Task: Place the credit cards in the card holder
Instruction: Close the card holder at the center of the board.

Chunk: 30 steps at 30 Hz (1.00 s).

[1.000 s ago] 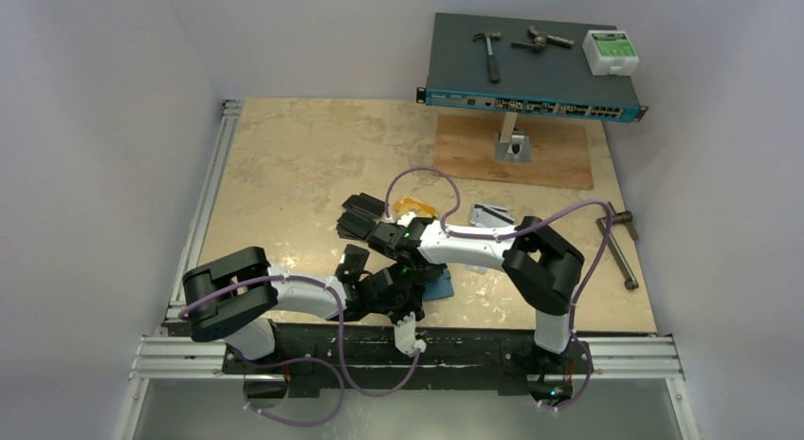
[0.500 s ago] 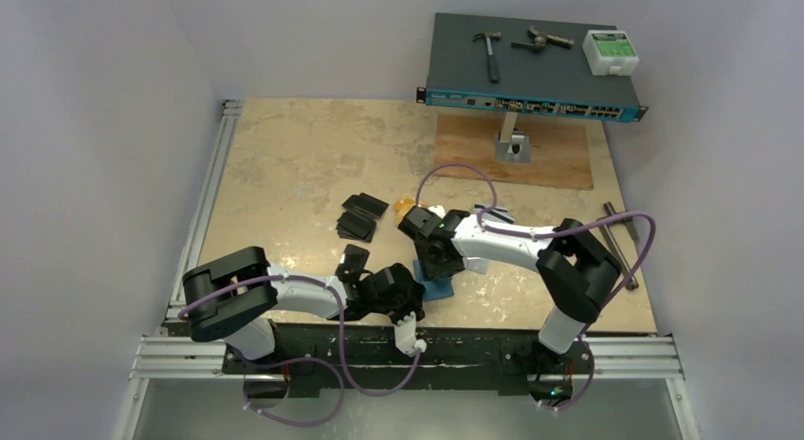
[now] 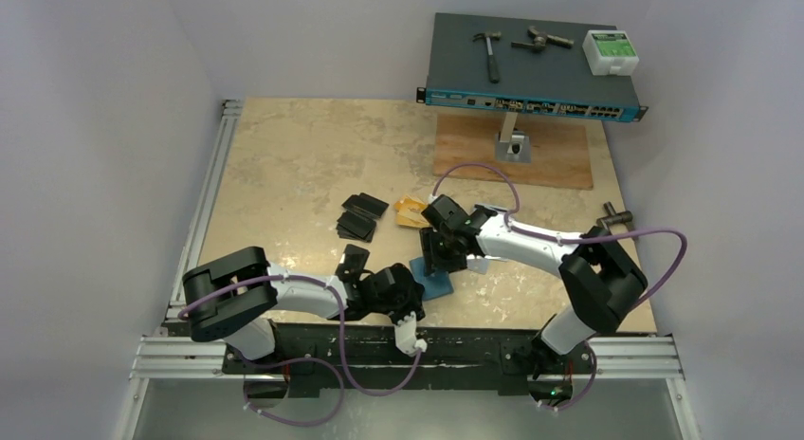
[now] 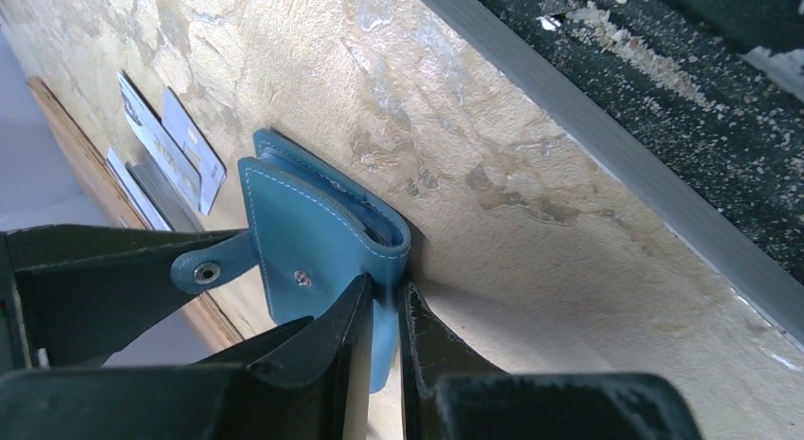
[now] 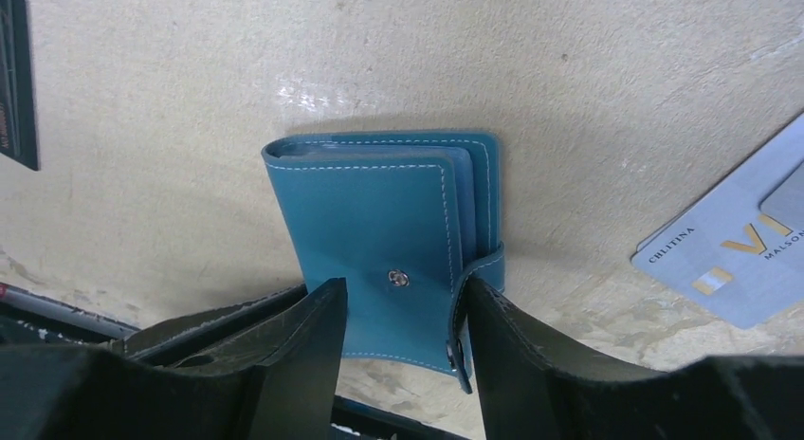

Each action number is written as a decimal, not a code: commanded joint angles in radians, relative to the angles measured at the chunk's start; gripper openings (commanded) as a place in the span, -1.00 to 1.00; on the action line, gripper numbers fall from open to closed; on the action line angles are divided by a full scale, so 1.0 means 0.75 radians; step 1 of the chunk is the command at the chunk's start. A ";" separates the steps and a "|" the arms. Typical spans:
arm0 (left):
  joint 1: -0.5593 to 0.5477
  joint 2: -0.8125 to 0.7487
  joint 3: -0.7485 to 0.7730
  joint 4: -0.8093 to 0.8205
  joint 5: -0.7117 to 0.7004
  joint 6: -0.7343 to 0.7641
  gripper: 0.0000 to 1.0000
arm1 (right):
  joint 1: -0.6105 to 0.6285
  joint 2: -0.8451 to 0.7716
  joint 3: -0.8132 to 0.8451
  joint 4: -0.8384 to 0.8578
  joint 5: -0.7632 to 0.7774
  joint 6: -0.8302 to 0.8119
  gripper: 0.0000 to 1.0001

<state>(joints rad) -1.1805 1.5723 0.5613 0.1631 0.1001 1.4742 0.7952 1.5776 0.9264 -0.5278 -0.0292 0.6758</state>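
The card holder [image 5: 379,208], a teal-blue folded wallet with its snap tab [image 5: 471,307] undone, lies near the table's front edge [image 3: 434,281]. My left gripper [image 4: 387,312] is shut on the card holder's [image 4: 313,222] near edge. My right gripper [image 5: 403,312] hangs open just above it, fingers either side of the snap stud, the tab against its right finger [image 5: 517,350]. Black credit cards [image 3: 360,217] and orange ones [image 3: 411,210] lie farther back. Silver cards [image 5: 735,260] lie to the right of the wallet.
A network switch [image 3: 531,75] with a hammer and other tools on it stands on a wooden base [image 3: 517,151] at the back right. A metal tool [image 3: 618,246] lies by the right edge. The metal front rail [image 4: 645,165] runs close to the wallet.
My right arm has turned and risen a little over the card holder, and its jaws have opened. The left gripper has kept its hold.
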 commanded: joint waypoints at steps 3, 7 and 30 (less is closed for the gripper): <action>0.009 0.048 0.002 -0.343 -0.007 -0.119 -1.00 | 0.023 -0.099 0.237 0.011 -0.141 0.021 -0.08; 0.009 0.017 0.028 -0.389 -0.009 -0.123 -1.00 | 0.020 -0.134 0.252 -0.063 -0.063 0.033 -0.13; 0.010 0.026 -0.096 -0.238 -0.042 -0.075 -1.00 | 0.236 0.068 0.316 -0.351 0.394 0.013 -0.31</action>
<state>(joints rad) -1.1786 1.5551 0.5468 0.1669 0.0708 1.4364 0.9615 1.6508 1.1114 -0.7494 0.1596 0.6647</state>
